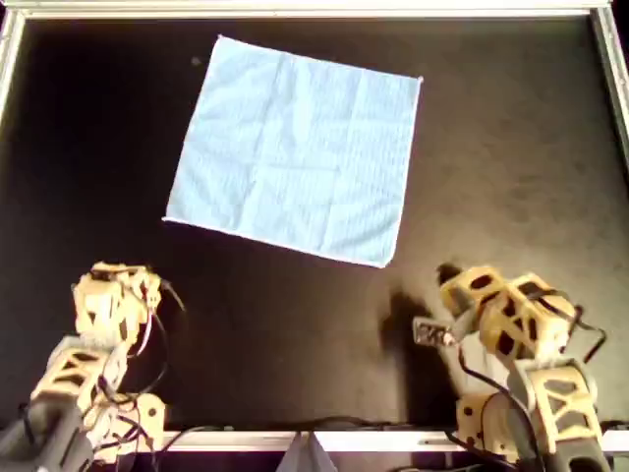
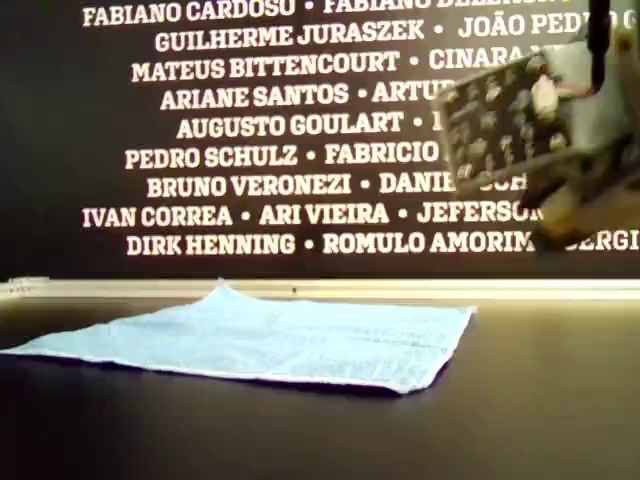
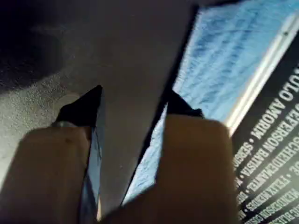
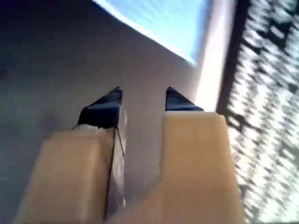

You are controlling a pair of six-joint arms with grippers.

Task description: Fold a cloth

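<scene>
step: pre-grasp, nothing folded | thin light-blue square fabric cloth [image 1: 298, 147] flat, upper-centre overhead | left claw [image 3: 133, 105] & right claw [image 4: 142, 103] parted, empty | next prob: reach near corners

A thin light-blue square fabric cloth [image 1: 295, 152] is seen with fine ribbing and faint creases. The matt black table surface [image 1: 511, 177] looks slightly grainy, edged by a pale smooth metal-like rim [image 1: 295, 8].

Light-blue cloth [image 2: 270, 343] flat on dark table [image 2: 540, 400], below name-covered wall [image 2: 250, 130].
</scene>
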